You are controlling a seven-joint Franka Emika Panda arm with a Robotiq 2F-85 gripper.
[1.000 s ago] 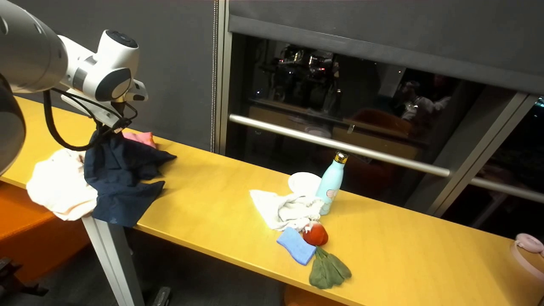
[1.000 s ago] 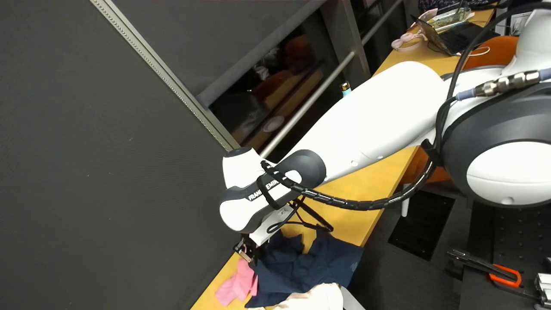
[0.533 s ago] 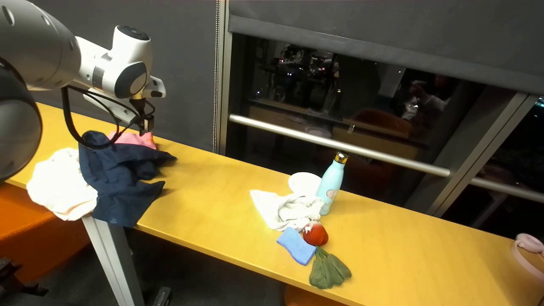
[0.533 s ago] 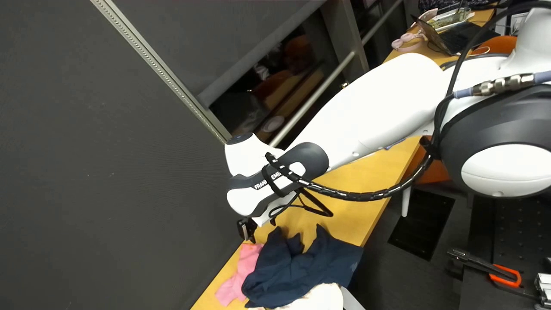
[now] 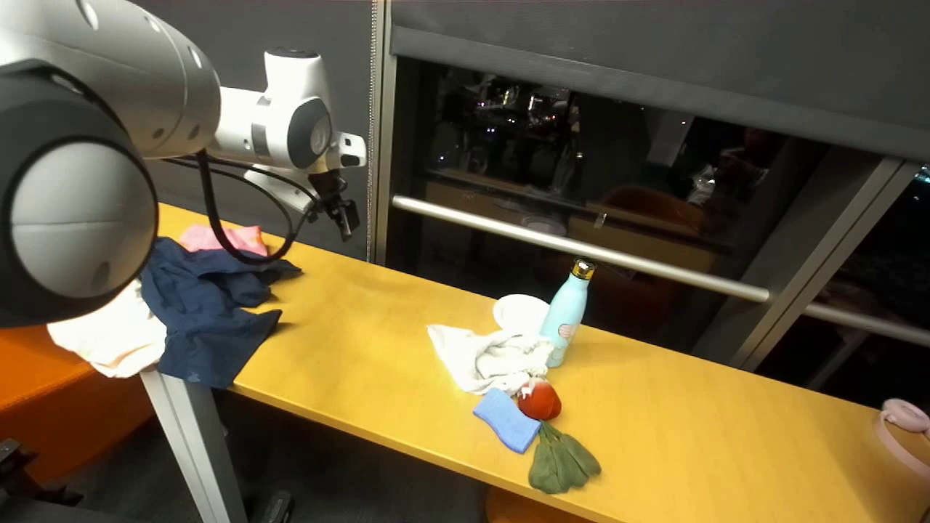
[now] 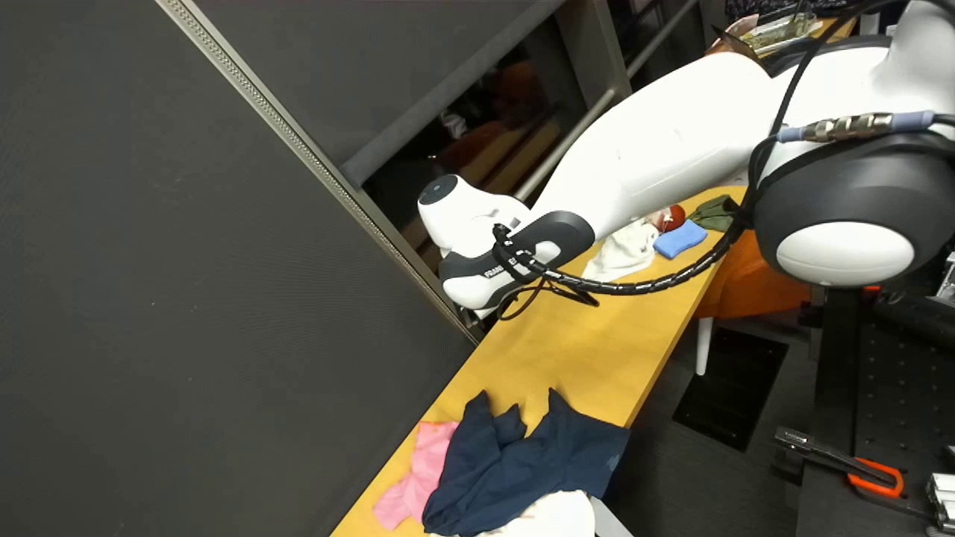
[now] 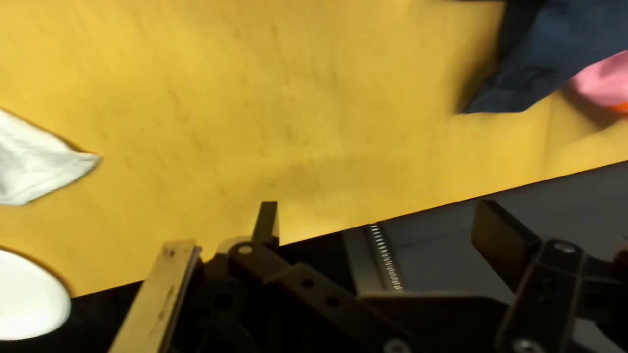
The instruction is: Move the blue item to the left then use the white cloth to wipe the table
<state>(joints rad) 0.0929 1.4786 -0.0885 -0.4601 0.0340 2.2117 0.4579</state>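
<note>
My gripper (image 5: 345, 224) hangs above the far edge of the table, to the right of a crumpled dark blue cloth (image 5: 211, 312) in an exterior view. Its jaws are wide apart in the wrist view with nothing between the fingertips (image 7: 266, 220). The dark blue cloth, the blue item, lies at the table's left part, also seen in an exterior view (image 6: 515, 477) and at the upper right of the wrist view. Mid-table lies the bunched white cloth (image 5: 479, 359); one corner of this white cloth (image 7: 37, 159) enters the wrist view from the left. The gripper touches neither cloth.
Around the white cloth stand a light-blue bottle (image 5: 565, 316), a white plate (image 5: 517, 311), a red object (image 5: 541, 402), a blue sponge (image 5: 506, 420) and a green object (image 5: 561, 461). Pink (image 6: 418, 477) and cream (image 5: 116, 338) cloths flank the dark blue one. A metal rail (image 5: 581, 249) runs behind.
The jaws have opened, letting go of the dark blue cloth, which has settled. The arm has swung away from it along the table's far edge towards the white cloth's side.
</note>
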